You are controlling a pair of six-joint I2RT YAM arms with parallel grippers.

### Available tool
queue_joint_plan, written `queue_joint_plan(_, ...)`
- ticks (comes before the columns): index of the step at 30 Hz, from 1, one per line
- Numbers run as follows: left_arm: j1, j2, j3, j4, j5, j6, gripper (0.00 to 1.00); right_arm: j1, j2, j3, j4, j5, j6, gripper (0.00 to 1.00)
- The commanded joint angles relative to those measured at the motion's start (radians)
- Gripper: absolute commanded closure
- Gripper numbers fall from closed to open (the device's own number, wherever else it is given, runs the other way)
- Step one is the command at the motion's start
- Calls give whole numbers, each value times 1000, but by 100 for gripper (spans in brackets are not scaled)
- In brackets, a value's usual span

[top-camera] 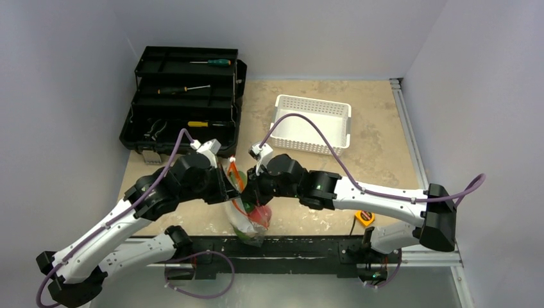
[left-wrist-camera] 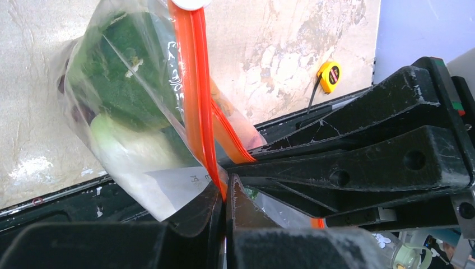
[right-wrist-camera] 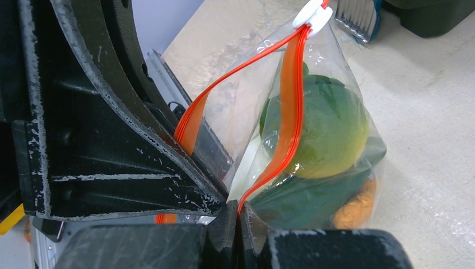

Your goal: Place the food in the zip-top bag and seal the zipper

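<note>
By the near edge of the table, the zip-top bag is held up with the food already inside, the left gripper and right gripper each pinched tight on the zipper, whose halves gape apart below the slider, so sealing remains.

Slider clipped by the top edge at 12 o'clock, left wrist view, label print too small to read, toolbox cut off at 2 o'clock, right wrist view, from above bag mouth lost between left gripper and right gripper.
</note>
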Motion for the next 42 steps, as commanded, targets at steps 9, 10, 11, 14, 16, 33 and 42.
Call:
queue_joint_plan(9,-1,25,67,74,-89,145,100,16,-121,-46,204,-103,123,100)
queue_joint_plan(10,-1,38,82,77,-85,160,100,16,-121,-63,231,-96,137,100)
queue_joint_plan(11,-2,52,94,78,-79,169,100,16,-120,-78,258,-95,149,100)
queue_joint_plan(14,-2,77,105,85,-67,180,100,16,-118,-118,302,-85,158,100)
queue_joint_plan(16,-1,80,90,89,-56,177,100,16,-118,-134,307,-88,153,100)
queue_joint_plan(33,-1,34,-12,119,59,296,100,13,-137,-221,517,-162,142,69)
queue_joint_plan(42,-1,6,-25,136,89,316,83,9,-148,-342,648,-146,128,62)
